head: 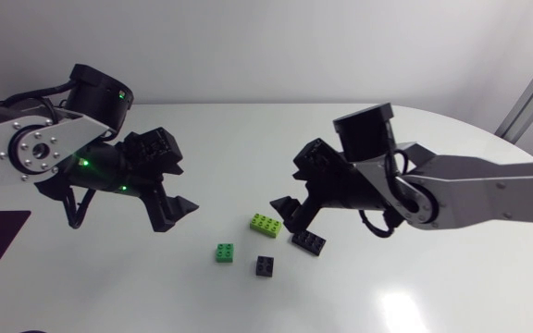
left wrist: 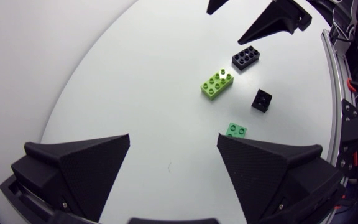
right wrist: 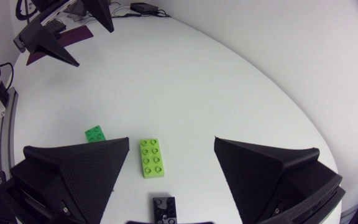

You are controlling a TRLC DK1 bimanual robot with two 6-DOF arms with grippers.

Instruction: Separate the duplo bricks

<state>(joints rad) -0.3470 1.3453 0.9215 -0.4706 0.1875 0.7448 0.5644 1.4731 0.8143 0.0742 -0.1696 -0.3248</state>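
lime brick (head: pixel 266 222) seemingly loose, mid table (head: pixel 248 139)

A robotics lab: a left arm (head: pixel 35 148) and right arm (head: pixel 489 190) flank a white table (head: pixel 248 148).

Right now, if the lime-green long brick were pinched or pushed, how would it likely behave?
The lime-green long brick looks like rigid moulded plastic, so it probably keeps its shape under a pinch. It lies flat, studs up, on the smooth white table, so a push would likely slide it, not roll or tip it.
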